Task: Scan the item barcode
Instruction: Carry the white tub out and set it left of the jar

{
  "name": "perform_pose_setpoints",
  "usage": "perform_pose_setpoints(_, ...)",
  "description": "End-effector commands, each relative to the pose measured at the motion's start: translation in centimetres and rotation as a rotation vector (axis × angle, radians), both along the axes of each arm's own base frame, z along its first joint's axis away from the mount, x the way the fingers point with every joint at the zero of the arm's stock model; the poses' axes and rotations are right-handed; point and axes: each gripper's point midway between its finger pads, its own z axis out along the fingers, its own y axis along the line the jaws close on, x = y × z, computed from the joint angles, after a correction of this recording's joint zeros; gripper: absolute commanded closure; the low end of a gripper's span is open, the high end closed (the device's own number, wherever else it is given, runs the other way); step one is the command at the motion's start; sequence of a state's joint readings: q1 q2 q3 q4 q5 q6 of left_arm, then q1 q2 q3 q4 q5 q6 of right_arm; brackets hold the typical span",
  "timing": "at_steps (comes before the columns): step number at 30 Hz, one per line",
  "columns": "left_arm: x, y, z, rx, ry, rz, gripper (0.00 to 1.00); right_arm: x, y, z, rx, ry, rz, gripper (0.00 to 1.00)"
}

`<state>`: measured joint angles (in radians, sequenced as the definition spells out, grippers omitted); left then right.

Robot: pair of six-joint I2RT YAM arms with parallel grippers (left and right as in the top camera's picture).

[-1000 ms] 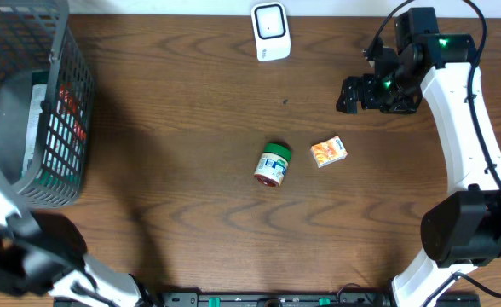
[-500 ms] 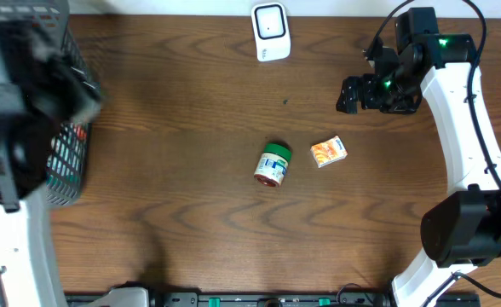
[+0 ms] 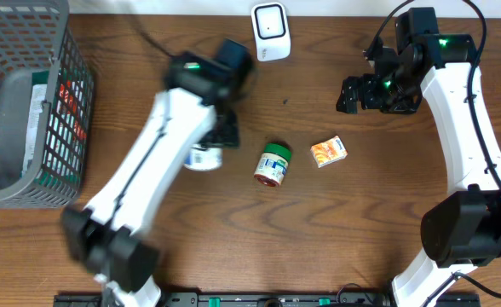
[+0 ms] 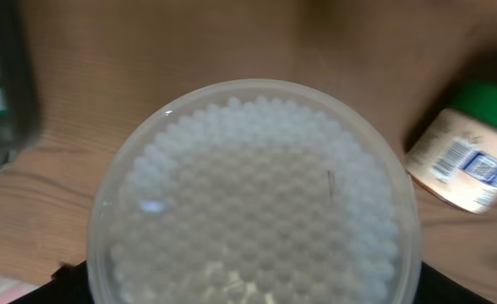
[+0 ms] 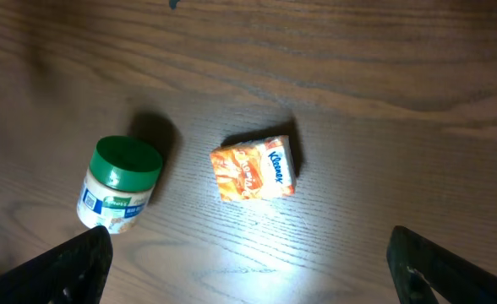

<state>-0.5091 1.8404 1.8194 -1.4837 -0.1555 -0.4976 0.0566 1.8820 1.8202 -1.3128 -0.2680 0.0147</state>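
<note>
My left gripper (image 3: 217,139) is gripping a round clear tub of white cotton swabs (image 3: 204,158), held over the table left of the centre. In the left wrist view the tub (image 4: 253,194) fills the frame, with dark fingers just showing at its lower corners. No barcode shows on it. The white scanner (image 3: 270,31) stands at the table's far edge. My right gripper (image 3: 350,94) hangs open and empty at the right; its view has the fingertips (image 5: 79,266) wide apart, and a jar and a tissue pack on the wood.
A green-lidded jar (image 3: 273,164) lies on its side mid-table, with an orange tissue pack (image 3: 328,151) to its right. A grey wire basket (image 3: 59,51) holding several items stands at the far left. The jar (image 4: 472,156) lies close to the right of the tub.
My left arm has swung from the basket at the left to the middle of the table, bringing the swab tub with it. The right arm has not moved.
</note>
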Motion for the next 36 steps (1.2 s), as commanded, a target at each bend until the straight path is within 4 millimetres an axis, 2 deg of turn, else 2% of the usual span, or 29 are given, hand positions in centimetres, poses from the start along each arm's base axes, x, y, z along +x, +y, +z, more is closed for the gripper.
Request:
perform_pose_setpoints(1,0.4,-1.7,-3.1,0.044,0.056,-0.031,0.2,0.2,0.0,1.1,-0.007,-0.035,0.012,0.01)
perform_pose_setpoints(5,1.1,-3.9,-7.5,0.057,0.127,-0.074,0.2,0.2,-0.1,1.0,-0.01,-0.035,0.011,0.01)
perform_pose_setpoints(7,0.5,-5.9,-11.2,-0.014,0.247,-0.124,0.2,0.2,-0.1,1.0,-0.01,-0.035,0.011,0.01)
perform_pose_setpoints(11,0.4,-6.1,-13.8,0.0,0.301,-0.128,0.2,0.2,-0.1,1.0,-0.01,-0.035,0.01,0.01)
perform_pose_setpoints(13,0.4,-6.2,-14.3,0.002,0.309,-0.128,0.13,0.2,-0.1,1.1,-0.01,-0.036,0.01,0.01)
perform_pose_setpoints(17,0.4,-6.1,-13.8,-0.002,0.304,-0.131,0.02,0.2,-0.1,1.0,-0.01,-0.036,0.01,0.01)
perform_pose_setpoints(20,0.7,-6.4,-13.1,-0.014,0.284,-0.141,0.02,0.2,-0.1,1.0,-0.01,-0.036,0.01,0.01)
perform_pose_setpoints(28,2.2,-6.8,-9.6,-0.072,0.18,-0.138,0.0,0.2,-0.1,1.1,-0.009,-0.036,0.01,0.01)
perform_pose_setpoints(36,2.2,-7.0,-5.9,-0.138,0.101,-0.14,0.0,0.2,-0.1,1.0,-0.009,-0.036,0.01,0.01)
